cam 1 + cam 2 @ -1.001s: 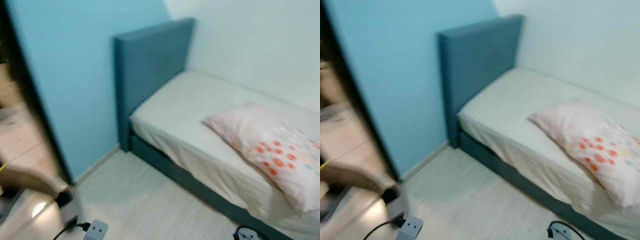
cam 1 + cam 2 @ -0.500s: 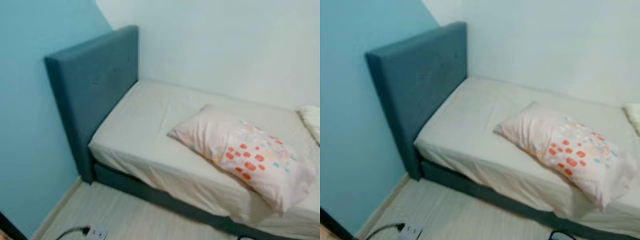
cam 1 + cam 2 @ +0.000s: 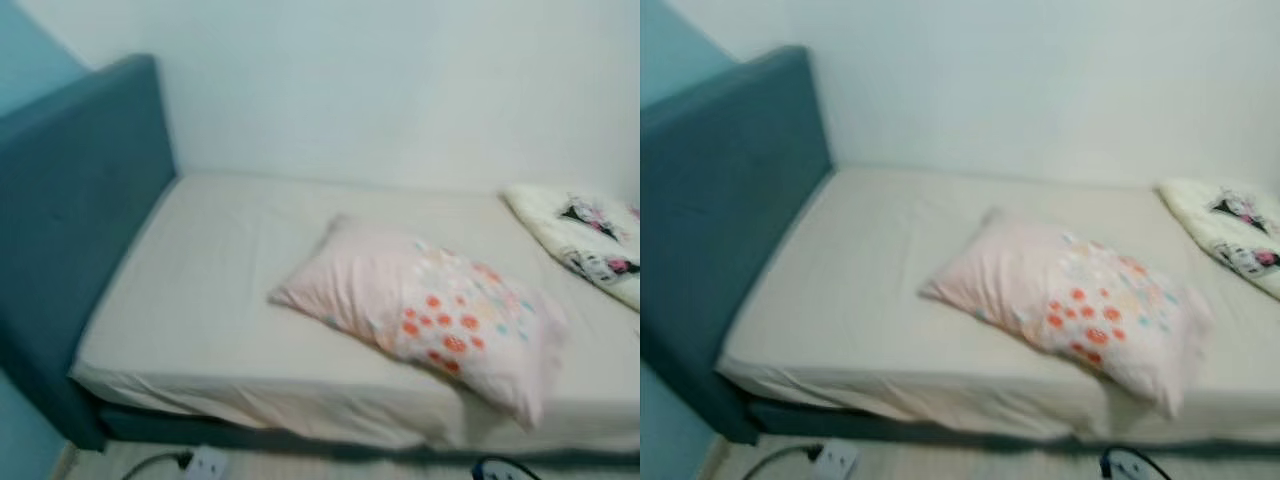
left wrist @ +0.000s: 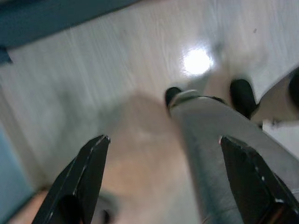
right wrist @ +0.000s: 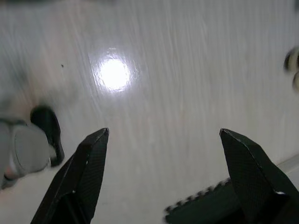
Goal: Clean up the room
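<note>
Nearest me, both arms hang over pale floor: left gripper [image 4: 161, 175] and right gripper [image 5: 163, 175], fingers spread wide, nothing held. Beyond them, a dotted pillow [image 3: 425, 315] lies mid-mattress [image 3: 200, 300]; a printed blanket [image 3: 585, 235] lies at the far right, headboard [image 3: 70, 200] left.

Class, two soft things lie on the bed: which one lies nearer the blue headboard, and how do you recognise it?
The pink pillow with orange dots, mid-mattress. The white blanket with dark cartoon prints lies at the far end from the headboard.
</note>
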### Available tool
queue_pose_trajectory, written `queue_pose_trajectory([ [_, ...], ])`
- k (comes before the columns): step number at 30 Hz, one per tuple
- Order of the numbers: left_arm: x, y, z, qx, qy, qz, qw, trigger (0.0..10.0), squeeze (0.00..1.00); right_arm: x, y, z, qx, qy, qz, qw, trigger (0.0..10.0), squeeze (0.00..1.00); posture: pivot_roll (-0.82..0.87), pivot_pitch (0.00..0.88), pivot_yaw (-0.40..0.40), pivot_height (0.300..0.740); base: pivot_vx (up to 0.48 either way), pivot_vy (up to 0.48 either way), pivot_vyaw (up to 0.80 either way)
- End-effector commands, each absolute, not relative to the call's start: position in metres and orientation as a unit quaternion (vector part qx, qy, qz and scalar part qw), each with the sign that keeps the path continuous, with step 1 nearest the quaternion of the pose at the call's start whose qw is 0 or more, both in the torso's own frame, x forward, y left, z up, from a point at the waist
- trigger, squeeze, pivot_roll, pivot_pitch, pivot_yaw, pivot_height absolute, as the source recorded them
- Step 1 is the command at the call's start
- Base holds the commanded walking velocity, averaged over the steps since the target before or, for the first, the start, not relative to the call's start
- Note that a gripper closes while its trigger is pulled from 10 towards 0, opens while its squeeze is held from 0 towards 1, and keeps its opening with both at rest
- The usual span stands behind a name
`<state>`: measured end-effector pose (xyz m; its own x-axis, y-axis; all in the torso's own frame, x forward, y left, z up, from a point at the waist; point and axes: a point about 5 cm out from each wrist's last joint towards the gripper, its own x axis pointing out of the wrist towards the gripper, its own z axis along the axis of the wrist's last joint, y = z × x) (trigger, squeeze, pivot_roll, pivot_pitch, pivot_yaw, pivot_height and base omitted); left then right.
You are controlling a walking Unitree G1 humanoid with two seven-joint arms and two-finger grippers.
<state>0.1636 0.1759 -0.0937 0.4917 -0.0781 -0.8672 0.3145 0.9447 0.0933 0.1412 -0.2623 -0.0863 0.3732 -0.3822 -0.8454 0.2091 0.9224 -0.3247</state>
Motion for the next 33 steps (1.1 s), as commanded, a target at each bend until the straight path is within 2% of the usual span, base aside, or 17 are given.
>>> queue_pose_trajectory([
  [1,0.169,0.172,-0.092,0.122,0.484,-0.119,0.859,10.0,0.00,0.140,-0.270,-0.084,-0.080,0.528,-0.193,0.823,10.0,0.00,0.00,0.000,-0.031,0.740,0.405,0.000,-0.77],
  [10,0.167,0.175,-0.093,0.125,0.486,-0.117,0.857,10.0,0.00,0.157,-0.267,-0.079,-0.079,0.503,-0.180,0.842,10.0,0.00,0.00,0.000,-0.032,0.740,0.403,0.000,-0.77],
  [13,0.164,0.179,-0.093,0.125,0.491,-0.102,0.856,10.0,0.00,0.186,-0.258,-0.068,-0.065,0.458,-0.145,0.874,10.0,0.00,0.00,0.000,-0.031,0.740,0.203,0.000,0.00],
  [17,0.163,0.181,-0.094,0.127,0.495,-0.098,0.854,10.0,0.00,0.206,-0.251,-0.059,-0.038,0.426,-0.125,0.895,10.0,0.00,-0.01,0.000,-0.029,0.740,0.000,0.000,0.00],
  [19,0.162,0.180,-0.095,0.126,0.499,-0.096,0.852,10.0,0.00,0.229,-0.241,-0.047,-0.025,0.389,-0.086,0.917,10.0,0.00,-0.01,0.000,-0.028,0.740,0.000,0.000,0.00],
  [26,0.161,0.182,-0.095,0.126,0.503,-0.094,0.850,10.0,0.00,0.263,-0.226,-0.024,-0.004,0.326,-0.015,0.945,10.0,0.00,-0.01,0.000,-0.029,0.740,0.000,0.000,0.55],
  [30,0.161,0.182,-0.095,0.126,0.506,-0.097,0.848,10.0,0.00,0.271,-0.220,-0.018,0.009,0.308,0.009,0.951,10.0,0.00,-0.01,0.000,-0.030,0.740,0.000,0.000,0.69],
  [33,0.161,0.182,-0.095,0.127,0.507,-0.101,0.846,10.0,0.00,0.272,-0.221,-0.016,0.008,0.303,0.005,0.953,10.0,0.00,-0.02,0.000,-0.027,0.740,0.000,0.000,0.00],
])
